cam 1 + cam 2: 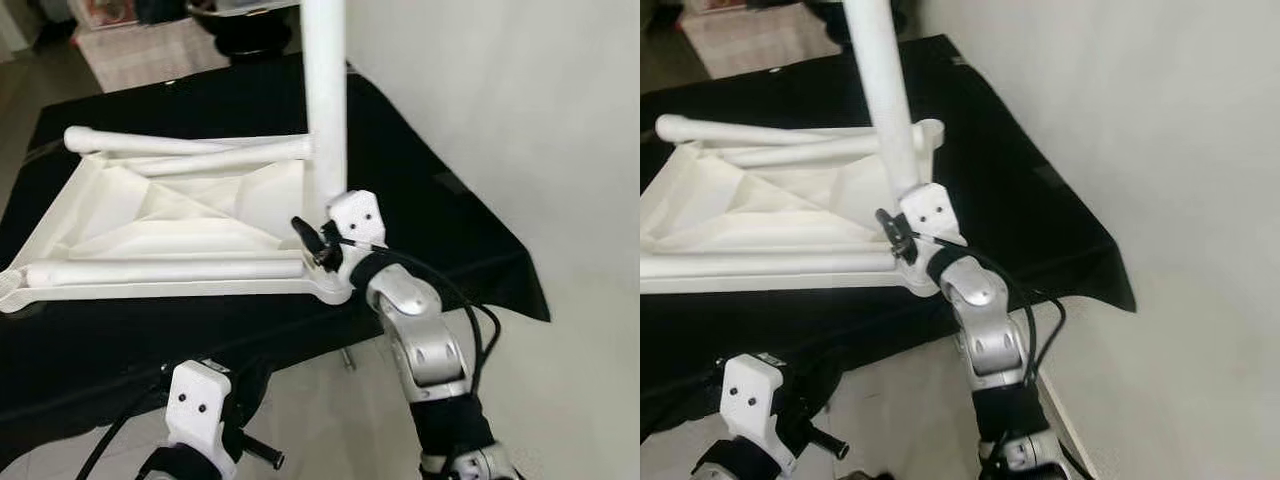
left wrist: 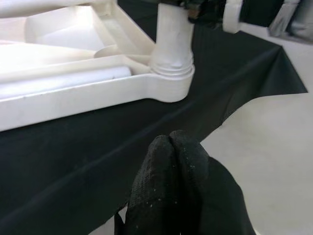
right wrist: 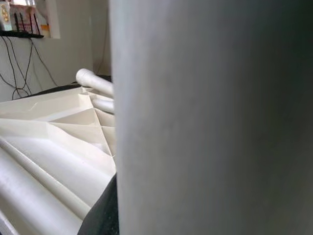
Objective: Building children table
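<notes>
My right gripper is at the upright leg low down, its long axis vertical, foot in the corner socket of the upturned tabletop. My left gripper, pinched empty, hangs farther off.

A low table covered by a black cloth carries everything, the cloth hanging over its near edge and draping off the near right corner onto the pale floor. Directly on the cloth lies a white plastic tabletop, upside down with its ribbed underside facing up, reaching from the left edge to near the middle of the table. Its near right corner sits close to the table's near edge. Loose white legs lie across the overturned tabletop, and one white leg stands upright in the near right corner socket.
</notes>
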You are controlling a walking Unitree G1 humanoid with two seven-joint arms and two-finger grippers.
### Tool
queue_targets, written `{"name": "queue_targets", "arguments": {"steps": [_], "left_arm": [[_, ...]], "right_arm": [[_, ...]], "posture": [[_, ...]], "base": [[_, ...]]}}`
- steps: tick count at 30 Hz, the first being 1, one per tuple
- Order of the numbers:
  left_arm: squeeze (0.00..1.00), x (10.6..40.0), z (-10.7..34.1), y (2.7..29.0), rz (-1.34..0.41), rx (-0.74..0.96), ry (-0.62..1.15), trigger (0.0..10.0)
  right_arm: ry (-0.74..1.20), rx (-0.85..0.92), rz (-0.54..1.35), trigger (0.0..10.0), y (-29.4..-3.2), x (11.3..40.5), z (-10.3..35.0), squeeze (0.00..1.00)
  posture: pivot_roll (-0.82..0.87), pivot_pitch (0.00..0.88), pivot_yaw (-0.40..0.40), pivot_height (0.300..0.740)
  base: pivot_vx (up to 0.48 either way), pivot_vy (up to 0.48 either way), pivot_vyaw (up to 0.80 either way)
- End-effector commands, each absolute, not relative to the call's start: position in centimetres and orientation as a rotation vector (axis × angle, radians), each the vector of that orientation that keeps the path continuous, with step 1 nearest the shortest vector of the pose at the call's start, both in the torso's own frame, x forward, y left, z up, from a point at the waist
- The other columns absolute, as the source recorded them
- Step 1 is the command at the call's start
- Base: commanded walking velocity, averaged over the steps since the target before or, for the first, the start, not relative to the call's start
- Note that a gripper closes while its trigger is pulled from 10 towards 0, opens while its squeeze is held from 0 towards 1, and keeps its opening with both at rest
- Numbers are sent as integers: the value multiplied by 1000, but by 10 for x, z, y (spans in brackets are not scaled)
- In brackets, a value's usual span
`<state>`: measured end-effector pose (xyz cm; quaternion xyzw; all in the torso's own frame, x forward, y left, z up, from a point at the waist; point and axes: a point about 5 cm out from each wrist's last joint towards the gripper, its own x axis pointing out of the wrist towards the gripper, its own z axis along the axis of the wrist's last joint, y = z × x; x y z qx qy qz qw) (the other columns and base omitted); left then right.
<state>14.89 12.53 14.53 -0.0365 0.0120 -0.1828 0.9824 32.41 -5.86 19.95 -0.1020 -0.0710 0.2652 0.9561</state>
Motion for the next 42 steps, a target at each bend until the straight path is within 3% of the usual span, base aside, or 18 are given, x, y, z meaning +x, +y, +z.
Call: {"name": "queue_targets", "arguments": {"steps": [1,2,3,9,10,12,13,16,24,28,35,36,37,38,42], "left_arm": [[0,147,143,127,-351,-73,37,10000],[0,147,143,127,-354,-75,36,10000],[0,148,144,126,-359,-78,36,10000],[0,149,145,125,-366,-86,34,10000],[0,149,145,125,-366,-86,33,10000],[0,149,145,125,-366,-86,32,10000],[0,148,146,125,-365,-85,32,10000],[0,147,146,125,-365,-84,31,10000],[0,145,148,125,-363,-77,32,10000],[0,143,148,125,-364,-70,38,10000],[0,142,148,125,-361,-68,40,10000],[0,142,148,125,-360,-68,41,10000],[0,142,148,125,-360,-68,41,10000],[0,142,147,125,-359,-67,41,10000],[0,143,147,124,-360,-68,41,10000]], "right_arm": [[-98,-242,529,10000,-60,326,194,0],[-99,-257,530,10000,-61,324,197,663],[-98,-244,552,10000,-63,326,200,1000],[-127,-185,735,10000,-65,333,209,1000],[-132,-195,872,10000,-64,333,210,945],[-132,-206,961,10000,-65,333,211,945],[-113,-249,1063,10000,-67,335,208,0],[-83,-312,1144,10000,-72,343,206,0],[-52,-256,1325,10000,-75,352,219,0],[-10,-231,1503,10000,-79,353,225,0],[1,-240,1544,10000,-85,357,227,0],[3,-240,1550,3922,-86,358,227,0],[3,-240,1550,3922,-86,358,227,0],[5,-239,1552,0,-87,359,227,0],[8,-243,1549,0,-89,359,223,0]], "posture": [[20,162,34,740],[16,164,35,740],[14,165,35,740],[17,169,37,740],[22,170,36,740],[22,170,36,740],[25,174,37,740],[34,177,35,740],[59,190,37,740],[89,194,37,740],[94,189,30,740],[94,187,30,740],[94,187,30,740],[92,186,30,740],[84,181,33,740]], "base": [[0,0,0],[0,0,0],[0,0,0],[0,0,0],[0,0,0],[0,0,0],[0,0,0],[0,0,0],[0,0,0],[0,0,0],[0,0,0],[0,0,0],[0,0,0],[0,0,0],[0,0,0]]}}
